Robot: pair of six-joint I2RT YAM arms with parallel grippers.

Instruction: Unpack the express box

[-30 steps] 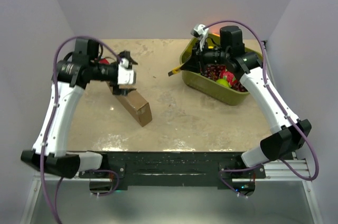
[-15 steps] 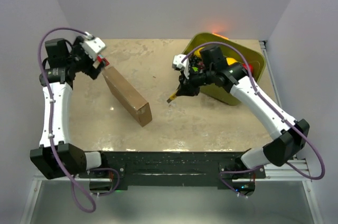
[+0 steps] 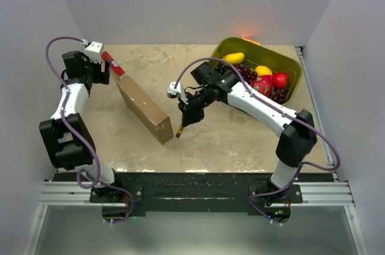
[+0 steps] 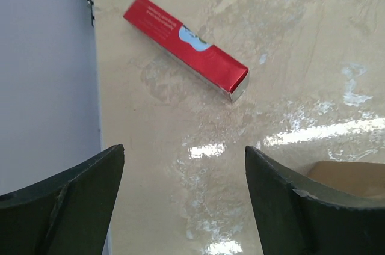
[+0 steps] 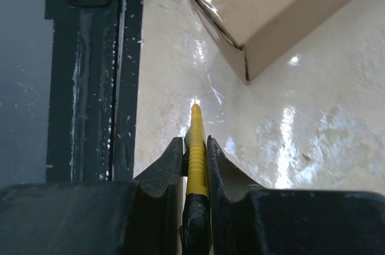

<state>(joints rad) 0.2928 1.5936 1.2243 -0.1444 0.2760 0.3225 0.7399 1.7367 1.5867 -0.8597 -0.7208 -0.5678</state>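
Glossy beige marbled table (image 3: 228, 138), boxed in by pale lilac walls (image 3: 198, 2). The box (image 3: 144, 109) lies on it, closed. Beyond the box's far end, the left gripper (image 4: 183, 150) gapes above a red carton (image 4: 186, 47). Beside its near end, the right gripper (image 5: 194, 144) pinches a yellow tool (image 5: 195, 125), perhaps a knife.

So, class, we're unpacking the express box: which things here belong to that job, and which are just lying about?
Job: box; yellow cutter, clamped in the right pincer.
Lying about: red carton; green tub; fruit.
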